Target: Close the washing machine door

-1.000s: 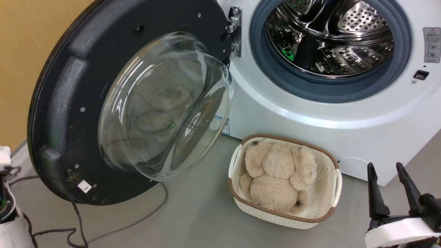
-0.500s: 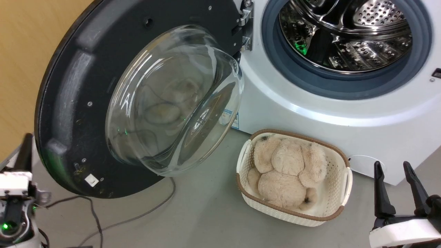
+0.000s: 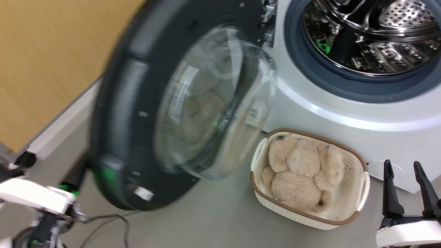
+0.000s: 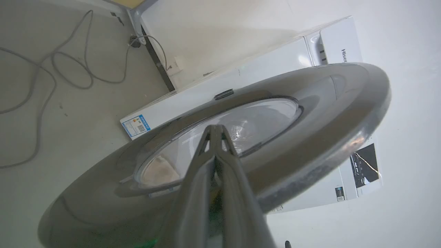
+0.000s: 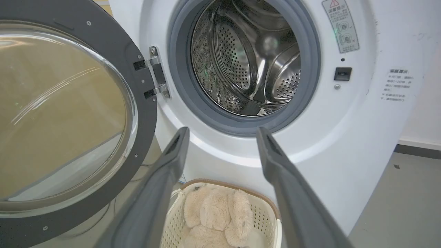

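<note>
The washing machine door (image 3: pixel 120 120) stands open and motion-blurred at the left, its clear glass bowl (image 3: pixel 206 103) bulging toward the white washing machine (image 3: pixel 327 113). The steel drum (image 3: pixel 372 34) lies open inside its grey gasket. My left gripper (image 4: pixel 215 128) is shut with nothing in it, tips against the door's glossy outer face (image 4: pixel 310 103). Its white wrist (image 3: pixel 38 198) sits low at the door's outer edge. My right gripper (image 3: pixel 402 163) hangs open at the lower right, facing the drum (image 5: pixel 248 58) with nothing between its fingers (image 5: pixel 179 141).
A white woven basket (image 3: pixel 310 135) holding a beige plush toy (image 3: pixel 303 172) stands on the floor just below the drum opening, under the door's path. A grey cable (image 3: pixel 103 224) trails on the floor at the left. A wood-coloured wall (image 3: pixel 51 51) is behind the door.
The door has swung partway toward the machine and now shows more edge-on. My left gripper moved down behind its outer edge. The head camera has shifted; the right gripper keeps its pose.
</note>
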